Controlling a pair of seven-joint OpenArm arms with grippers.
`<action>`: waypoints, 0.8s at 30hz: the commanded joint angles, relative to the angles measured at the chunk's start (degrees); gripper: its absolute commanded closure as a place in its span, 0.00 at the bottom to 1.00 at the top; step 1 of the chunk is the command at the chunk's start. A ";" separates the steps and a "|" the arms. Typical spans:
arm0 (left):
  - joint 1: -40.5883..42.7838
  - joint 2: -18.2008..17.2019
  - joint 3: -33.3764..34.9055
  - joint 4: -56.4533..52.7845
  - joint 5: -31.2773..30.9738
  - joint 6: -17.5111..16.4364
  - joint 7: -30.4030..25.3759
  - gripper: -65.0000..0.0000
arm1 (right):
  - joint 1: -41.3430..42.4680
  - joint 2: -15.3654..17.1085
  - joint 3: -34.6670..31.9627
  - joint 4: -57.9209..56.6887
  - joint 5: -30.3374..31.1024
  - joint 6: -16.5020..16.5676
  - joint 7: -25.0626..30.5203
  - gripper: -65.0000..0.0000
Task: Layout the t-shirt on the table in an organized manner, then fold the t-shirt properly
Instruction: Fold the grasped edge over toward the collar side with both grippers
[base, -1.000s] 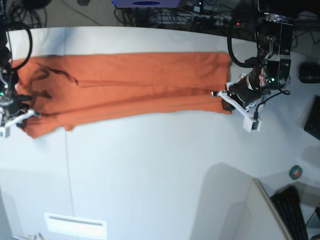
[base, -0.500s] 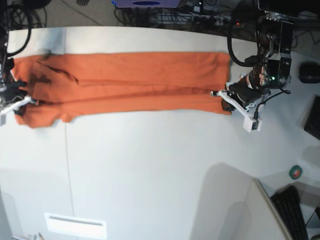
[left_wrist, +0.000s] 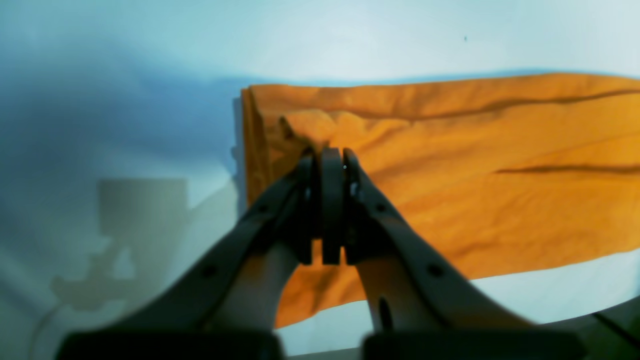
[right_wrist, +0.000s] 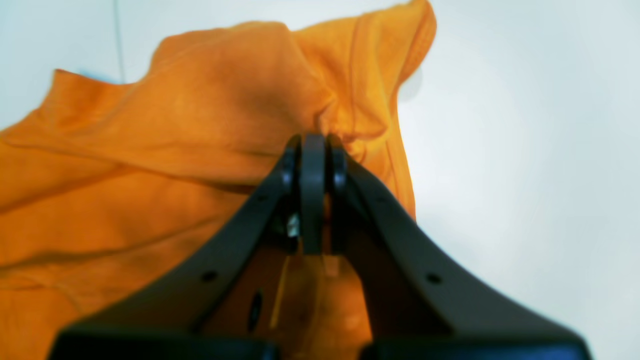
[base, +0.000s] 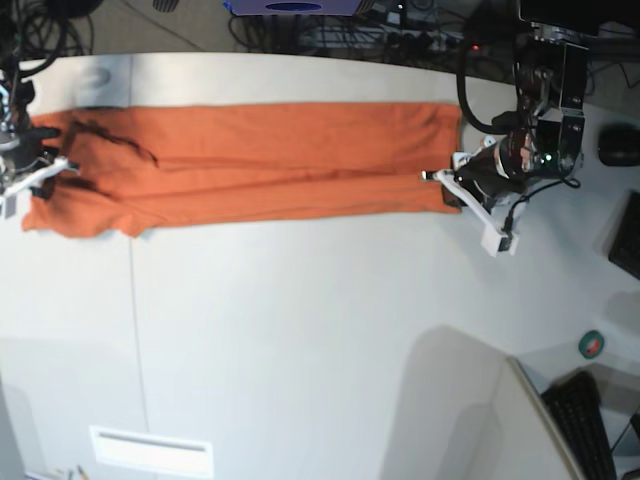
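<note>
The orange t-shirt lies stretched in a long folded band across the far part of the white table. My left gripper is shut on the shirt's end at the right of the base view. The left wrist view shows its jaws pinched on the bunched edge of the shirt. My right gripper is shut on the other end at the left. The right wrist view shows it holding a raised fold of the shirt. No white tag shows.
A thin seam runs down the table at the left. A white label lies near the front edge. A black mouse, a green tape roll, a keyboard and a white panel are at the right. Cables lie behind the table.
Both grippers have moved toward the far edge of the table with the shirt. The right gripper's end moved most, and the band now lies straighter and narrower.
</note>
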 joint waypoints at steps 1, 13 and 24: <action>-0.50 -1.00 -0.38 0.85 0.08 -0.20 -0.58 1.00 | 0.36 1.41 0.57 0.68 -0.13 -0.26 1.38 1.00; -0.68 -1.08 -0.46 1.20 -0.01 -0.20 -0.41 1.00 | -1.67 1.59 9.54 6.83 -0.13 -0.26 -8.64 1.00; 0.03 -1.44 -0.38 1.29 -0.10 -0.20 -0.32 1.00 | -6.94 -1.49 10.60 10.17 -0.13 -0.26 -11.54 1.00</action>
